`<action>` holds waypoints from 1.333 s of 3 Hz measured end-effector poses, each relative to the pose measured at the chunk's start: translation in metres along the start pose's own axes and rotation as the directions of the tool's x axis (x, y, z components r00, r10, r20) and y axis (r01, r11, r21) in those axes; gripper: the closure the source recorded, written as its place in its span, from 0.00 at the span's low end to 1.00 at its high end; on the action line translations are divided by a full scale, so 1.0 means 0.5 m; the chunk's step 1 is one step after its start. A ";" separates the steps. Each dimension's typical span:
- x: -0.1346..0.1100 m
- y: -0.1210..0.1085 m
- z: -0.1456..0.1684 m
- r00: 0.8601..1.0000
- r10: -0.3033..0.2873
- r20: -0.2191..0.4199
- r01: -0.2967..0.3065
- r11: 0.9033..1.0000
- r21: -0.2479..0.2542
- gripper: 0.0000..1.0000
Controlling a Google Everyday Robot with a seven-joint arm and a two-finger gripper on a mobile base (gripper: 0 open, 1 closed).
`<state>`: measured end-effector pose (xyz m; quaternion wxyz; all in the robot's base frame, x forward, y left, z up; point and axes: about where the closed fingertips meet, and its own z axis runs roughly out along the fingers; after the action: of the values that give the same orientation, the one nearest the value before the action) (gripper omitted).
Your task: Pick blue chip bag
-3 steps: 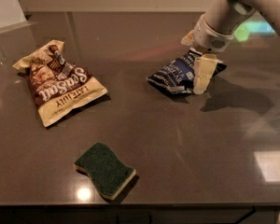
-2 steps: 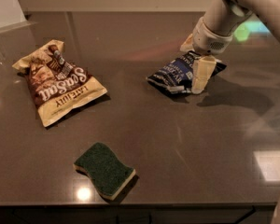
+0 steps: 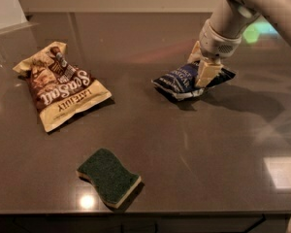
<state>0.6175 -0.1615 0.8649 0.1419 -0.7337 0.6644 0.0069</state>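
Hand [image 3: 200,71] is down at the blue chip bag [image 3: 176,81], right of centre.

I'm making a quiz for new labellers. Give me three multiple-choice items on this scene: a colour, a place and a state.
1. The sponge's top is: A green; B yellow; C red.
2. The gripper is: A over the sponge; B at the blue chip bag; C past the counter's edge.
3. The blue chip bag: A hangs in the air; B lies on the counter; C stands upright.

A: its upper face is dark green. B: the gripper is down at the bag's right part. B: the bag rests flat on the dark surface.
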 end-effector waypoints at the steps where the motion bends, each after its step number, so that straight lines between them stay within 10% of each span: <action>1: -0.003 0.003 -0.029 0.999 -0.029 -0.018 0.029 0.999 0.025 0.84; 2: -0.009 0.003 -0.074 0.999 -0.012 -0.034 0.014 0.999 0.041 1.00; 4: -0.039 -0.032 -0.222 0.999 0.040 0.017 -0.041 0.996 0.082 1.00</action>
<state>0.6110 -0.1653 0.9785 0.1770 -0.7136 0.6777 -0.0122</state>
